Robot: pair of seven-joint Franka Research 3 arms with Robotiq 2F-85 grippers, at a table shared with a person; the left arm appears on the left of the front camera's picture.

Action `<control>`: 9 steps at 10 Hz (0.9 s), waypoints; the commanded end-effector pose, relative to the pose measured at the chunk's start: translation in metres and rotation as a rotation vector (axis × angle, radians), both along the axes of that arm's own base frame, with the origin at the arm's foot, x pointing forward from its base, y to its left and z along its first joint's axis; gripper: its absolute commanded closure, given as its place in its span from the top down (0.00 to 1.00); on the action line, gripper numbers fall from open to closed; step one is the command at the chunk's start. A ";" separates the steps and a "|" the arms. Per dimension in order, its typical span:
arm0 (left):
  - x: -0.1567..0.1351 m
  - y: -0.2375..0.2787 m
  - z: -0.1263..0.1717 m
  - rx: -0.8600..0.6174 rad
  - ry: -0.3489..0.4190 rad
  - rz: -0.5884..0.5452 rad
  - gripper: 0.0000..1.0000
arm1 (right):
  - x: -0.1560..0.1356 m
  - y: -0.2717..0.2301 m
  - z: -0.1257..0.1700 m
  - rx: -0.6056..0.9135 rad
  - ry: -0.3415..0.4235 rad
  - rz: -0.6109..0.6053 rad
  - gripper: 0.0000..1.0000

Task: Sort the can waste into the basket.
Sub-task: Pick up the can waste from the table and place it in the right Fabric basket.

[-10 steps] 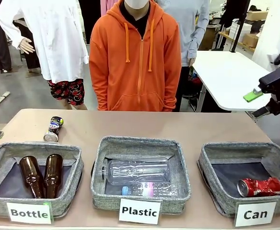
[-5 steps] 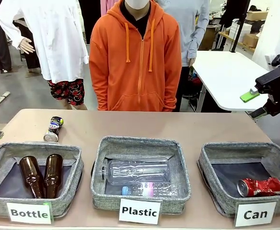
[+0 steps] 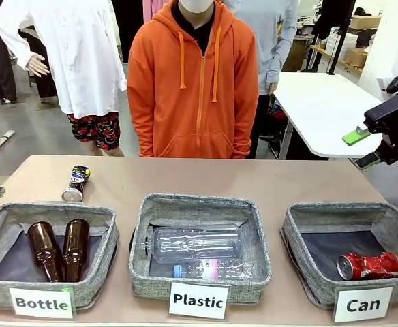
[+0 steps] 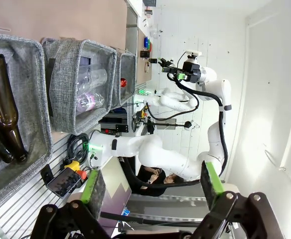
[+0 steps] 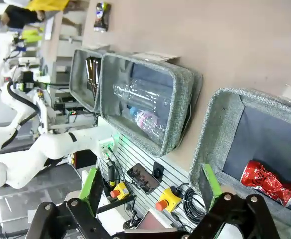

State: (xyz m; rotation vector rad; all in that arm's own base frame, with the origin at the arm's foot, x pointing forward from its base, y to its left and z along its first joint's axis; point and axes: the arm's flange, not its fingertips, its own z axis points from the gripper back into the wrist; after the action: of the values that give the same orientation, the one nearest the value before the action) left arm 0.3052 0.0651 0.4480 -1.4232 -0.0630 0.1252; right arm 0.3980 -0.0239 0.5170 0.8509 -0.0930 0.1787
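Three grey woven-fabric rectangular baskets with dark linings stand in a row along the near edge of the tan table (image 3: 206, 178), each with a white card in front: the "Bottle" basket (image 3: 102, 231) on the robot's left, the "Plastic" basket (image 3: 259, 245) in the middle, and the "Can" basket (image 3: 294, 235) on the right. There are two small drink cans. The crushed shiny red can (image 3: 369, 266) lies on its side inside the "Can" basket, well below and slightly to the left of the right gripper (image 3: 364, 148), which hangs in the air above the table's far right corner with its two green-padded fingers spread apart and nothing between them. In the right wrist view the red can (image 5: 268, 182) lies just beyond the gripper's (image 5: 150, 191) right-hand finger, inside the basket's (image 5: 213, 129) dark lining. The black can with a silver-white end and blue-green marks (image 3: 75, 182) lies on the bare table behind the "Bottle" basket, far across the table from the right gripper and outside every basket. Two brown glass bottles (image 3: 59, 249) lie side by side in the "Bottle" basket, and two clear plastic bottles (image 3: 195, 243) lie in the "Plastic" basket, one of them with a pink label and blue cap. The left gripper (image 4: 153, 185), seen in its own wrist view, has its fingers released and wide apart with nothing held, the brown bottles (image 4: 5, 112) off to its upper left. One person in an orange zip hoodie (image 3: 193, 85) stands at the far side of the table.
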 end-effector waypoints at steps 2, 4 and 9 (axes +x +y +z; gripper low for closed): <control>-0.002 0.001 0.003 -0.001 0.012 -0.004 1.00 | 0.001 -0.005 0.001 -0.006 -0.012 0.018 1.00; 0.000 0.000 0.000 0.000 0.000 0.000 1.00 | 0.001 -0.005 0.001 -0.006 -0.012 0.018 1.00; 0.137 -0.106 0.047 1.103 -0.224 -0.285 1.00 | 0.001 -0.005 0.001 -0.006 -0.012 0.018 1.00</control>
State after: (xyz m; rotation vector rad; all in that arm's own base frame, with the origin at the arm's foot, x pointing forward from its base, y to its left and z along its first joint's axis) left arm 0.4110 -0.0597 0.5100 -0.7789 -0.0435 -0.1696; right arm 0.3981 -0.0242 0.5168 0.8510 -0.0928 0.1781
